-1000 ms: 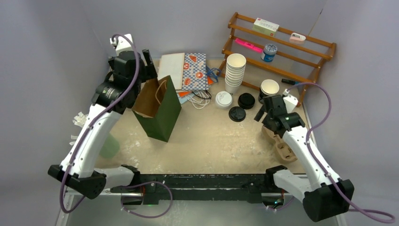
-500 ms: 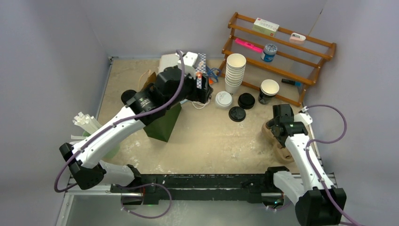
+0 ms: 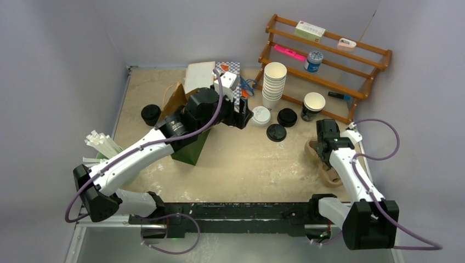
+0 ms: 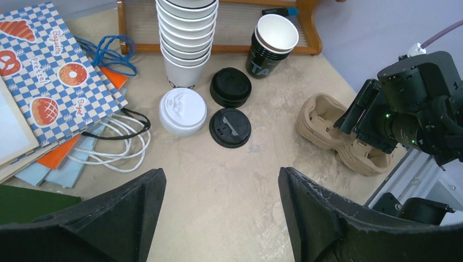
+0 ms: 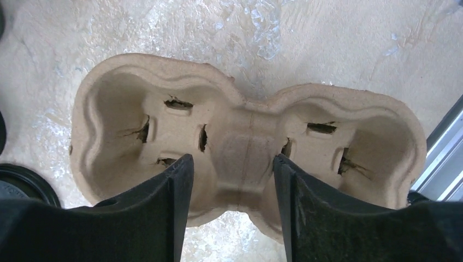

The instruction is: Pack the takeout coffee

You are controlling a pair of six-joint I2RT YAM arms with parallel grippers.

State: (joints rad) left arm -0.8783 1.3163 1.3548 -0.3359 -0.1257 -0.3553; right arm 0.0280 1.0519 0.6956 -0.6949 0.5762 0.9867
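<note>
The takeout coffee (image 3: pixel 313 106) (image 4: pixel 271 43) is a dark paper cup at the foot of the wooden rack; its mouth shows white and no lid is on it. My left gripper (image 3: pixel 242 112) (image 4: pixel 221 180) hangs open over bare table just short of the lids, with nothing between its fingers. The green paper bag (image 3: pixel 186 153) stands under the left arm, mostly hidden. My right gripper (image 3: pixel 323 145) (image 5: pixel 232 169) points down onto a pulp cup carrier (image 5: pixel 245 136) (image 3: pixel 330 174) (image 4: pixel 322 117). Its fingers straddle the carrier's narrow middle, still apart.
A stack of white cups (image 3: pixel 273 82) (image 4: pixel 185 33) stands by the rack (image 3: pixel 329 55). A white lid (image 3: pixel 260 115) (image 4: pixel 183 111) and two black lids (image 3: pixel 276 132) (image 4: pixel 230 86) lie in front. Patterned bags (image 4: pixel 49 82) lie flat at the back. Another black lid (image 3: pixel 149 114) lies left.
The left arm has swung from the back left corner across the bag toward the lids. The right gripper has dropped onto the carrier and its jaws have narrowed.
</note>
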